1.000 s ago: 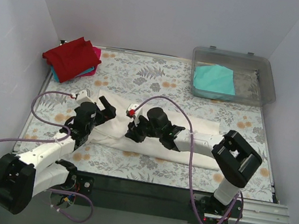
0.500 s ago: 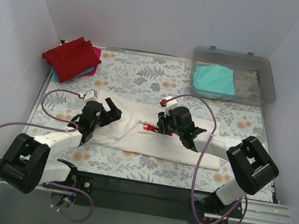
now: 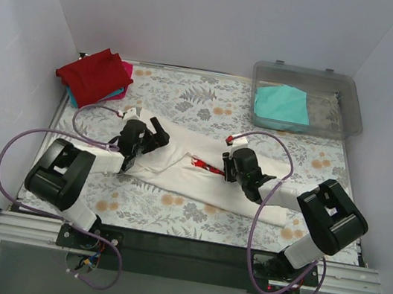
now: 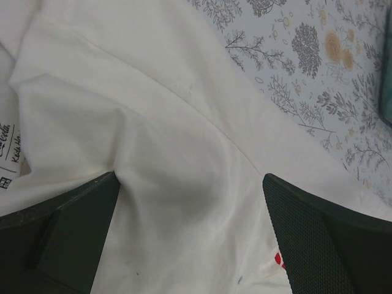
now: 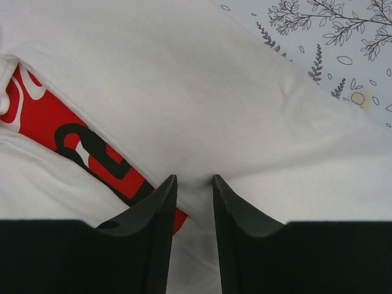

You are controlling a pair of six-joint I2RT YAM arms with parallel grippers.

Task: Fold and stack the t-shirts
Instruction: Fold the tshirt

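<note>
The white t-shirt (image 3: pixel 197 186) lies stretched across the middle of the floral table, a strip of its red print (image 3: pixel 204 166) showing at a fold. My right gripper (image 3: pixel 224 168) is shut on a fold of this white cloth (image 5: pixel 184 73); its fingers (image 5: pixel 160 208) pinch it right beside the red print (image 5: pixel 55 122). My left gripper (image 3: pixel 155 134) hovers open over the shirt's left end (image 4: pixel 153 122), its wide-set fingers (image 4: pixel 306 226) holding nothing. Folded t-shirts, red on top (image 3: pixel 94 75), are stacked at the far left. A teal one (image 3: pixel 282 105) lies in the bin.
A clear plastic bin (image 3: pixel 347 104) stands at the far right corner. White walls close in the table on three sides. The arms' purple cables loop over the near part of the floral cloth (image 3: pixel 189 100).
My right gripper has moved right and away from the near edge, pulling the shirt's fold with it and baring the red print. My left gripper has reached farther up the shirt's left end.
</note>
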